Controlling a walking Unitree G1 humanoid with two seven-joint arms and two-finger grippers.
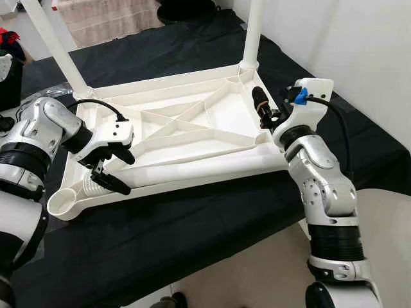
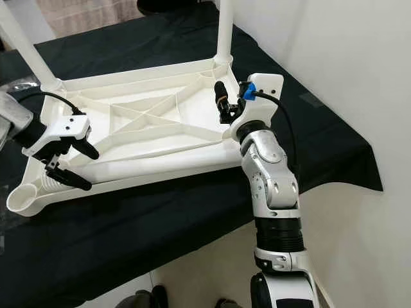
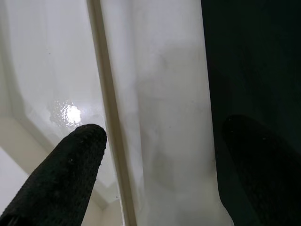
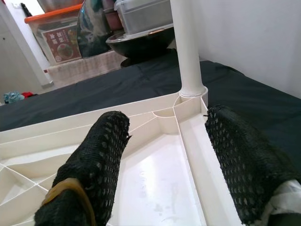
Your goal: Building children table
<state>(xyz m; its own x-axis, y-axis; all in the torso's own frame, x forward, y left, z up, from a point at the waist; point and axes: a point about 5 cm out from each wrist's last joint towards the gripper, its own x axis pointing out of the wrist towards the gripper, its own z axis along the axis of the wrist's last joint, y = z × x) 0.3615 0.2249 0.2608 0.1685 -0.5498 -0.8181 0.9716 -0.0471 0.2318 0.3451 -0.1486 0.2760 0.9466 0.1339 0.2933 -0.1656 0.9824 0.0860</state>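
Tabletop [image 1: 192, 122] of white ribbed plastic lies upside down on the black cloth [image 1: 192, 224], two legs [image 1: 252, 32] already standing. My left gripper [image 1: 109, 172] straddles a loose leg [image 1: 192, 168] along the near rim, fingers spread; my right gripper [image 1: 262, 110] hovers wide at the far-right rim. Stiff, light and glossy, I judge; that slick leg wants a mid-shaft grasp.

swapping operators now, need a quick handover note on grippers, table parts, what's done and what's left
Left gripper: open, straddling the loose table leg lying along the near edge of the upturned tabletop.
Right gripper: open, over the tabletop's right rim, holding nothing.
Done: two legs stand in the far corners, far-left leg and far-right leg.
Left: near-left corner socket is empty; the loose leg probably goes there.
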